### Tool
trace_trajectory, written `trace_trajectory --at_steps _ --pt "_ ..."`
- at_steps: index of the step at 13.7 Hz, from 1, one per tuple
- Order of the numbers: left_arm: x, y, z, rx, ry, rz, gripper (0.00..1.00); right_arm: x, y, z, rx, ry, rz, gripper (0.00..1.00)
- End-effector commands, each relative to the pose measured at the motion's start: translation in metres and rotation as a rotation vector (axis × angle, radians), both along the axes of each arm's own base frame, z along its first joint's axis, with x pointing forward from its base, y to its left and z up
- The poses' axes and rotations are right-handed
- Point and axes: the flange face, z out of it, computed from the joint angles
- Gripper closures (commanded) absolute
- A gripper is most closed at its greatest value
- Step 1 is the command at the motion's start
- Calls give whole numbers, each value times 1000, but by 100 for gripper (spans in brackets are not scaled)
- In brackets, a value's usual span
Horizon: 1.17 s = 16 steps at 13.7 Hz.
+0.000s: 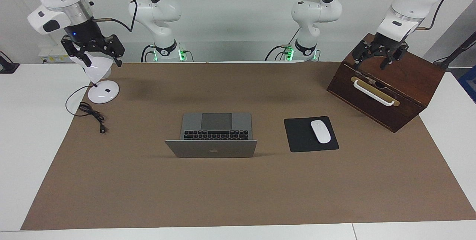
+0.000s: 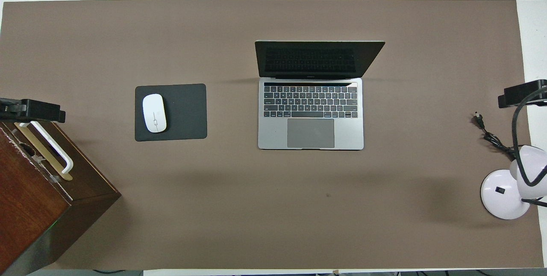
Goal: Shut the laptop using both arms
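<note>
1. Table (image 2: 273,233), a white surface under a broad brown mat, carries everything we work with; the mat gives the laptop a flat bed in the middle, within reach of both arms.
2. Our dark wooden box with a white handle (image 1: 386,95) sits at the left arm's end of the table, nearer to the robots than the laptop.
3. The thin silver-grey laptop (image 2: 311,113) stands open at mid-table, keyboard toward us, lid raised on the edge away from us, so the lid must be folded down toward us.
4. A black square mouse pad (image 2: 183,113) lies beside the laptop toward the left arm's end, with a white mouse (image 2: 154,113) on it.
5. A white desk lamp (image 1: 101,84) stands at the right arm's end.
6. Our left gripper (image 1: 379,58) hangs over the box, fingers spread, holding nothing.
7. Our right gripper (image 1: 93,52) hangs over the lamp, fingers apart and empty; we judge closing not yet begun.
</note>
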Motion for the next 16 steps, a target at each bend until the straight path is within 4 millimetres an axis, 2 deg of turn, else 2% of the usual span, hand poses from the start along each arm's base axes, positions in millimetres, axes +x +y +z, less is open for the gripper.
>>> trace_trajectory --at_steps 1,9,13,15,16 --pt "-2 0 -3 12 -1 -4 0 0 3 3 19 -6 -30 0" --pt "-2 -1 -2 12 -3 -6 0 3 3 4 20 -19 -35 0" --pt "-2 -4 -2 11 -3 -9 0 5 -8 2 15 -22 -49 0" --pt "0 -4 -1 10 -18 -5 0 8 -8 12 8 -45 -51 0" --pt "0 -2 -1 10 -19 -7 1 15 -8 12 6 -46 -51 5"
